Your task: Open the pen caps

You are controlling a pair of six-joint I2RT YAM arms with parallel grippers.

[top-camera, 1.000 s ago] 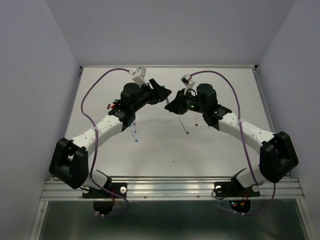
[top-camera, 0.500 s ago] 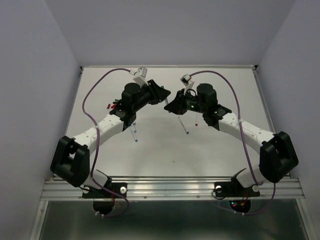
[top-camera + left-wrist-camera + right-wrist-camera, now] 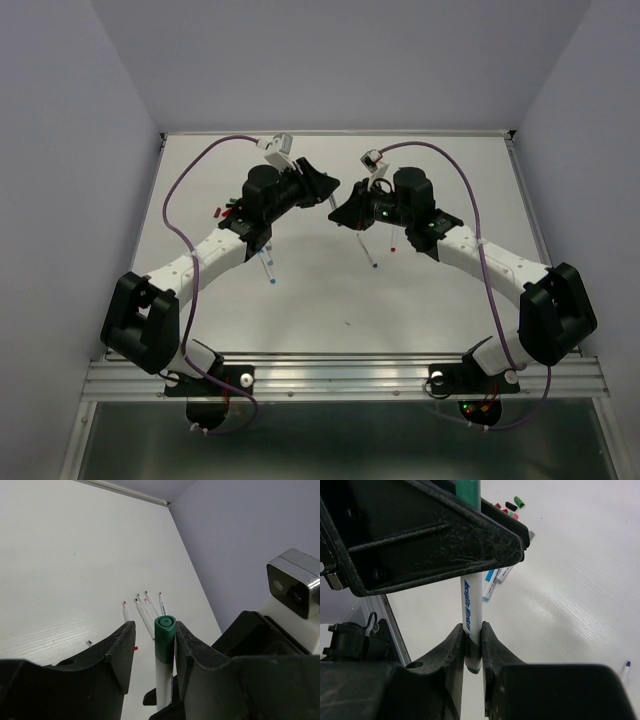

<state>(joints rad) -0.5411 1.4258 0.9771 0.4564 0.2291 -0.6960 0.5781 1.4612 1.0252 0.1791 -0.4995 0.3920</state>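
Grippers meeting above the middle of the table. My right gripper pinches the white barrel of an upright pen. The pen's green cap stands between the parted fingers of my left gripper, close against one finger with a gap to the other. That gripper's black body blocks part of the right wrist view of the cap. Loose pens lie side by side below. Loose caps lie close together.

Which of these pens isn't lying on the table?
The pen with the green cap: it stands upright, its white barrel clamped in the right gripper and its cap between the fingers of the left gripper. The other pens lie flat on the table.
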